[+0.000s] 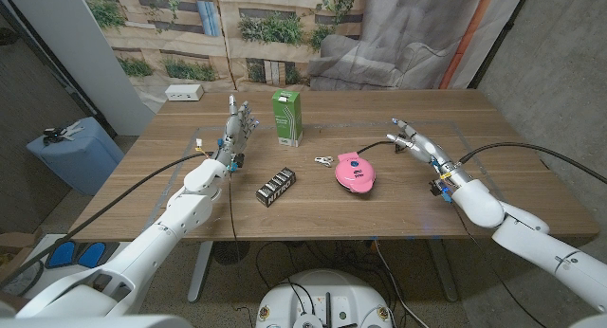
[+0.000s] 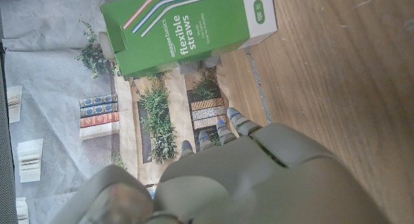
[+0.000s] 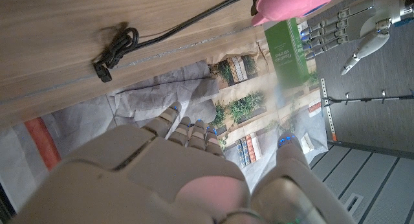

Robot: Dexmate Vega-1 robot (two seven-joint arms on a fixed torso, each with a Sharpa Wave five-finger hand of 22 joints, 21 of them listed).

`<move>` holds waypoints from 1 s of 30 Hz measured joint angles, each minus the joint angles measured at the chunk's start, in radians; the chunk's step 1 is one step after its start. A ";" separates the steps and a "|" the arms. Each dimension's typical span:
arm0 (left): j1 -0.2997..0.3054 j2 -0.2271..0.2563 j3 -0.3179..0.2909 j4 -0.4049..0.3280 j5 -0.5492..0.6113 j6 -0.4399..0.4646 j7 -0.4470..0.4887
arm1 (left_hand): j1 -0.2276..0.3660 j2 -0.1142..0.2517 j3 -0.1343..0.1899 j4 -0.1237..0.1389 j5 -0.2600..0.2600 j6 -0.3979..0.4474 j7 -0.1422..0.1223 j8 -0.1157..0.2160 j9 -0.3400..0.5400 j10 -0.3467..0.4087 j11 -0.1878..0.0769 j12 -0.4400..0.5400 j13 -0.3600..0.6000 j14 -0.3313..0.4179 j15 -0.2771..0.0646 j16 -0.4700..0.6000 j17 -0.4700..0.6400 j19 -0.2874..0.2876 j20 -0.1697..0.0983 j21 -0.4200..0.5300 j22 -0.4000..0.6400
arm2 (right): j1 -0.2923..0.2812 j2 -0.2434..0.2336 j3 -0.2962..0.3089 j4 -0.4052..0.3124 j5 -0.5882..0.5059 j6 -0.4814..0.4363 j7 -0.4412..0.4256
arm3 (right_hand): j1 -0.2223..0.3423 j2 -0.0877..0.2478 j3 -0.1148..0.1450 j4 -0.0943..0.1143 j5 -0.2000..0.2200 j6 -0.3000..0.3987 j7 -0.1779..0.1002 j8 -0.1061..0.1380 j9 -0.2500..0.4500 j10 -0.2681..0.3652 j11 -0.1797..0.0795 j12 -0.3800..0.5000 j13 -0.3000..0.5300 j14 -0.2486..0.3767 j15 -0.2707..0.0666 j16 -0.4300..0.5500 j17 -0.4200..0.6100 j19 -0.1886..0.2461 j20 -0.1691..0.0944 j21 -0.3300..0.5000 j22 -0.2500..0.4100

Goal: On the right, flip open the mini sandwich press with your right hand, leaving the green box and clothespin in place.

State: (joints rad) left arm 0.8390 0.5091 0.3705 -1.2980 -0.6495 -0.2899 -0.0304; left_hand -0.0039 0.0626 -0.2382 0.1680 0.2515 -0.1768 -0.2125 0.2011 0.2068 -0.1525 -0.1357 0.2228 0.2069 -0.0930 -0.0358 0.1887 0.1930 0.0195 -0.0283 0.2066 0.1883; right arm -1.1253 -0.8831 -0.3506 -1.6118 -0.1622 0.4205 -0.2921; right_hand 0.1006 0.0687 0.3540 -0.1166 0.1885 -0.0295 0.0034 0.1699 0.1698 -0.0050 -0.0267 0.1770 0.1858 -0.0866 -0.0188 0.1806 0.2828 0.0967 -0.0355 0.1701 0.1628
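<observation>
The round pink plastic mini sandwich press (image 1: 353,171) lies lid-down shut right of the wooden table's (image 1: 493,129) centre, its black cord trailing toward the right hand (image 1: 413,142). That hand hovers at the press's two o'clock, apart from it, fingers spread and empty, the forearm running back to the picture's lower right corner. A small silver clothespin (image 1: 323,161) lies just beside the press at its ten o'clock, and the tall green cardboard box (image 1: 285,118) stands upright beyond it. At the press's nine o'clock lies a black battery pack (image 1: 277,187). The left hand (image 1: 238,129) hovers edge-down above the table near the box, fingers extended upward and apart, holding nothing. The left wrist view reads the box's label, "flexible straws"; the right wrist view shows the cord's knotted bundle (image 3: 116,48) on the table.
</observation>
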 measured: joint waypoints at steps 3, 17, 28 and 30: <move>0.000 0.000 0.000 0.000 0.000 0.000 0.000 | 0.000 0.000 0.000 0.000 0.000 0.000 0.000 0.000 0.000 0.000 0.000 0.000 0.000 0.000 0.000 0.000 0.000 0.000 0.000 0.000 0.000 | -0.017 -0.014 0.006 -0.022 -0.044 -0.016 -0.023 | 0.000 0.000 0.002 -0.007 0.000 -0.021 0.001 0.000 0.000 -0.006 0.000 0.000 0.000 -0.005 -0.004 0.000 -0.005 0.000 0.000 0.000 0.000; 0.000 0.000 0.000 0.000 0.000 0.000 0.000 | 0.000 0.000 0.000 0.000 0.000 0.000 0.000 0.000 0.000 0.000 0.000 0.000 0.000 0.000 0.000 0.000 0.000 0.000 0.000 0.000 0.000 | -0.100 -0.088 0.032 -0.127 -0.213 -0.066 -0.101 | 0.008 -0.008 0.005 -0.026 -0.004 -0.073 0.009 0.000 0.000 -0.031 -0.018 0.000 -0.003 -0.030 -0.012 0.000 -0.023 -0.040 -0.004 0.000 0.000; 0.000 0.000 0.000 0.000 0.000 -0.001 0.000 | 0.000 0.000 0.000 0.000 0.000 0.000 0.000 0.000 0.000 0.000 0.000 0.000 0.000 0.000 0.000 0.000 0.000 0.000 0.000 0.000 0.000 | -0.160 -0.136 0.050 -0.187 -0.313 -0.094 -0.145 | 0.037 -0.018 0.012 -0.041 -0.004 -0.093 0.004 0.000 0.005 -0.060 -0.022 0.000 -0.002 -0.038 -0.003 0.000 -0.032 -0.048 -0.002 0.000 0.000; 0.000 0.000 0.000 0.000 0.000 -0.001 0.000 | 0.000 0.000 0.000 0.000 0.000 0.000 0.000 0.000 0.000 0.000 0.000 0.000 0.000 0.000 0.000 0.000 0.000 0.000 0.000 0.000 0.000 | -0.173 -0.143 0.054 -0.200 -0.330 -0.105 -0.155 | 0.046 -0.010 0.014 -0.044 -0.004 -0.093 0.004 0.000 0.005 -0.060 -0.022 0.000 -0.002 -0.038 -0.003 0.000 -0.036 -0.048 -0.002 0.000 0.000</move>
State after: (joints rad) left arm 0.8390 0.5090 0.3705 -1.2980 -0.6495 -0.2909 -0.0304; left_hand -0.0039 0.0626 -0.2382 0.1680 0.2515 -0.1768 -0.2124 0.2011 0.2067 -0.1525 -0.1357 0.2227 0.2069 -0.0930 -0.0359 0.1887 0.1929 0.0194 -0.0283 0.2066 0.1882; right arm -1.2980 -1.0260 -0.2964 -1.8114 -0.4922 0.3156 -0.4470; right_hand 0.1466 0.0592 0.3681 -0.1603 0.1848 -0.1220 0.0074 0.1701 0.1748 -0.0645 -0.0484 0.1771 0.1842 -0.1250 -0.0215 0.1806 0.2464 0.0484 -0.0374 0.1702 0.1631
